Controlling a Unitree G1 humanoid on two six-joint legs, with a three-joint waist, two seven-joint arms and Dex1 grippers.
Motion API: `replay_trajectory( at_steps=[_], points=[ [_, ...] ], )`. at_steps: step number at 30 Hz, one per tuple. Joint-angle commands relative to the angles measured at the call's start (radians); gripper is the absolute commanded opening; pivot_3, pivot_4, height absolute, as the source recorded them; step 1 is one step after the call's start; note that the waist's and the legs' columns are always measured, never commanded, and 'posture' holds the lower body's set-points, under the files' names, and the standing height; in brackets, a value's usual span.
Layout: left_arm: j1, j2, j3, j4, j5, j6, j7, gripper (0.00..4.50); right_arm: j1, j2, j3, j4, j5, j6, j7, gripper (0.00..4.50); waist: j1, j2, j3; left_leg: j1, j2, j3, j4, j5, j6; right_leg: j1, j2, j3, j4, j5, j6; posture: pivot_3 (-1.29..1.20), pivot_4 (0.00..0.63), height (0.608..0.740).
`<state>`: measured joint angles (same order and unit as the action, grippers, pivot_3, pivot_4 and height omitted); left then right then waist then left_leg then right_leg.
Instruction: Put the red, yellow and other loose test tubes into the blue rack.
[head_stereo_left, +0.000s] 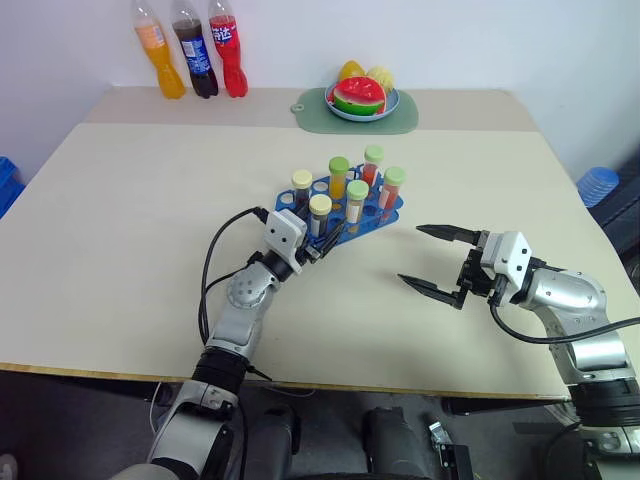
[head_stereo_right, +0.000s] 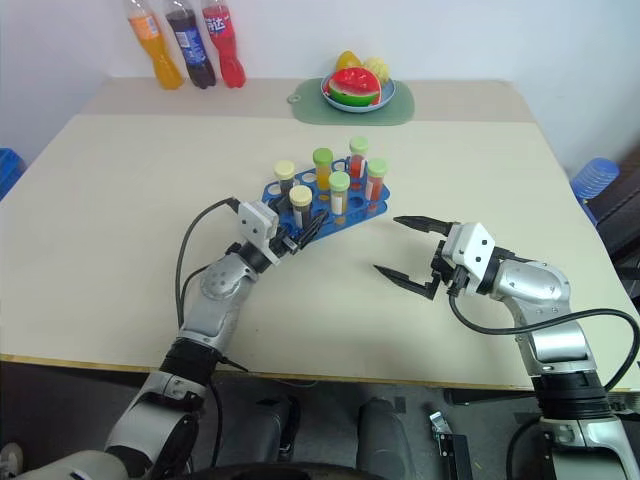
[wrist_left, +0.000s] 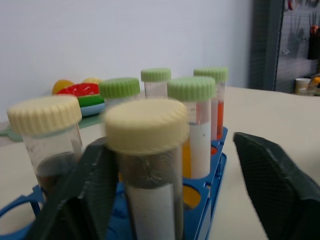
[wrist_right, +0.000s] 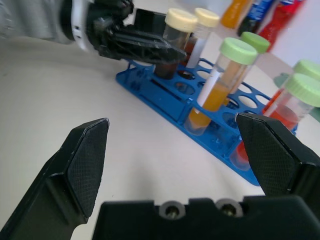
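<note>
Standing at the blue rack (head_stereo_left: 340, 215), the left gripper (head_stereo_left: 322, 243) has its fingers parted around a seated cream-capped tube (head_stereo_left: 320, 214), apparently releasing; the right gripper (head_stereo_left: 432, 260) waits wide, empty.

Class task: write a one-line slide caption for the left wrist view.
Left gripper open around a cream-capped tube standing in the blue rack.

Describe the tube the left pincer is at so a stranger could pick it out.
Find the blue rack mid-table. At its near-left end, by the left pincer, stands a cream-capped tube. A second cream-capped tube stands behind; the other tubes have green caps.
</note>
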<state>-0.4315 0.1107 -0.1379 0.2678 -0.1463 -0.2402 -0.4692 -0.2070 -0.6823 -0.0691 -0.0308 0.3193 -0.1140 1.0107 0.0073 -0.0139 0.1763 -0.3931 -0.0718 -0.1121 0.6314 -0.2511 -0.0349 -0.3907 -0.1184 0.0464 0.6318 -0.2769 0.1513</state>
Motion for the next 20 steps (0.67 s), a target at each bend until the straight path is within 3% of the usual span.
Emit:
replay_trajectory(
  at_steps=[1,4,10,14,20],
  points=[
    [0.065,0.053,0.033,-0.19,-0.038,0.081,-0.018,3.53,0.021,0.021,-0.024,-0.009,0.006,0.012,-0.042,4.5,-0.003,0.0,0.0,0.0,0.0,0.0,0.0,0.0,0.0,0.0,0.0,0.0,0.0,0.0,0.0,0.0,0.15,0.74],
    [0.134,0.104,0.06,-0.297,-0.111,0.102,-0.077,3.53,0.04,0.031,-0.023,0.0,0.001,0.009,-0.061,4.5,-0.003,0.0,0.0,0.0,0.0,0.0,0.0,0.0,0.0,0.0,0.0,0.0,0.0,0.0,0.0,0.0,0.15,0.74],
    [0.371,0.337,0.169,-0.515,-0.246,0.292,-0.212,3.53,0.107,0.032,-0.053,0.012,0.004,0.014,-0.09,4.5,-0.015,0.001,0.0,0.0,0.001,0.0,-0.001,0.0,0.0,-0.001,0.0,0.001,0.0,0.0,-0.001,0.0,0.15,0.74],
    [0.48,0.44,0.261,-0.574,-0.299,0.351,-0.254,3.53,0.162,0.021,-0.095,0.006,0.017,0.018,-0.102,4.5,-0.017,0.002,0.0,0.001,0.001,-0.001,-0.001,0.0,0.0,0.001,0.0,0.0,0.0,0.0,-0.001,0.0,0.15,0.74],
    [0.576,0.511,0.336,-0.616,-0.346,0.403,-0.305,3.53,0.226,0.001,-0.157,-0.01,0.029,0.032,-0.113,4.5,-0.018,0.002,0.0,0.001,0.001,0.0,-0.001,0.0,0.0,0.001,0.0,0.0,0.0,0.0,-0.001,0.0,0.15,0.74]
  ],
)
